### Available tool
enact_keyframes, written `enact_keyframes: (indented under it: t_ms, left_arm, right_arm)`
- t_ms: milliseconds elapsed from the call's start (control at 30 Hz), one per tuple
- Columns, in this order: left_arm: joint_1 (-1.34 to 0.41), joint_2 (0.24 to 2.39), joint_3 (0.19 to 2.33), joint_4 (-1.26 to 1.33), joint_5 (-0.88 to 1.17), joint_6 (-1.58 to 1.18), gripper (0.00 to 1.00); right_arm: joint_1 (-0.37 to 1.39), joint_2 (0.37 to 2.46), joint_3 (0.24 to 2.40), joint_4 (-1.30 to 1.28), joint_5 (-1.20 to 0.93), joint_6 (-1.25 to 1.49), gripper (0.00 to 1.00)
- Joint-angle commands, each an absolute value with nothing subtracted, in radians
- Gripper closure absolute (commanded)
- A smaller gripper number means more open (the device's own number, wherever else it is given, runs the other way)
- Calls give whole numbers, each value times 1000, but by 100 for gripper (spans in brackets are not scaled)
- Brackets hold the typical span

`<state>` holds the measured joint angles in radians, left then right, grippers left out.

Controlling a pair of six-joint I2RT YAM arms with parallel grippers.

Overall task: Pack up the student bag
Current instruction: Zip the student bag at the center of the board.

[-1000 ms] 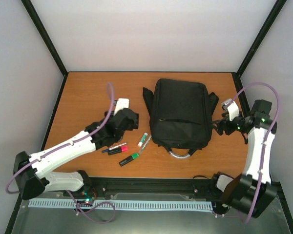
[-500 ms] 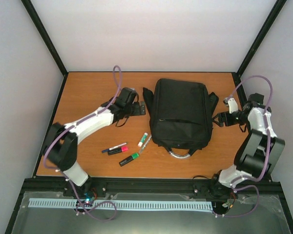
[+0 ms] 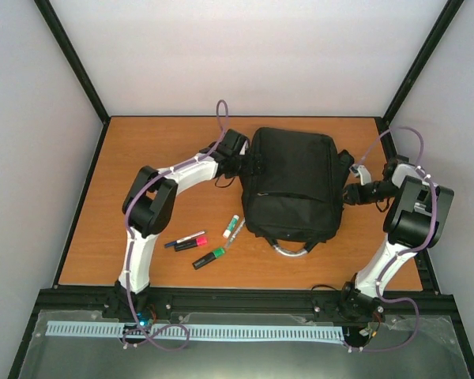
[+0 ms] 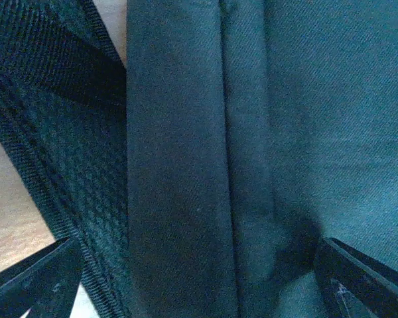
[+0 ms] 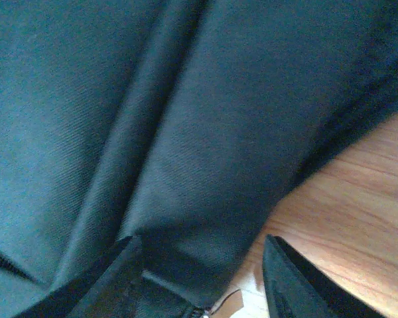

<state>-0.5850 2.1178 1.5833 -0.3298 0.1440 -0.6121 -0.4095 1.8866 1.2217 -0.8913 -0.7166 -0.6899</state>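
The student bag (image 3: pixel 292 185) is a large black backpack lying flat mid-table, its grey loop handle (image 3: pixel 291 249) toward the near edge. My left gripper (image 3: pixel 249 163) is at the bag's upper left side. In the left wrist view it (image 4: pixel 199 285) is wide open, with the bag's side seam (image 4: pixel 186 165) and a webbing strap (image 4: pixel 53 132) between its fingertips (image 4: pixel 40 281). My right gripper (image 3: pixel 350 193) is at the bag's right side. In the right wrist view it (image 5: pixel 199 278) is open, with a fold of bag fabric (image 5: pixel 205 165) between its fingers (image 5: pixel 305 281).
Several pens lie on the wood left of the bag: a pink marker (image 3: pixel 191 239), a green marker (image 3: pixel 209 257), a white and green tube (image 3: pixel 232 225) and a clear pen (image 3: pixel 235 234). Black frame posts (image 3: pixel 71 59) and grey walls enclose the table.
My left arm has swung from beside the pens up and right to the bag's left side. My right gripper has moved in against the bag's right side. The bag and pens lie as before.
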Motion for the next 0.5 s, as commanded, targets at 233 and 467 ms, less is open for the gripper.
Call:
enact_keyframes:
  t_ms: [233,467]
  left_arm:
    - [-733,2252,1835,-396,219,-538,6]
    - [-775,2310,1927,-415,237,-545,7]
  right_arm:
    - [-395,1730,966,-943,-716,-862,64]
    - [-451,1556,851,-949,-587,-929,60]
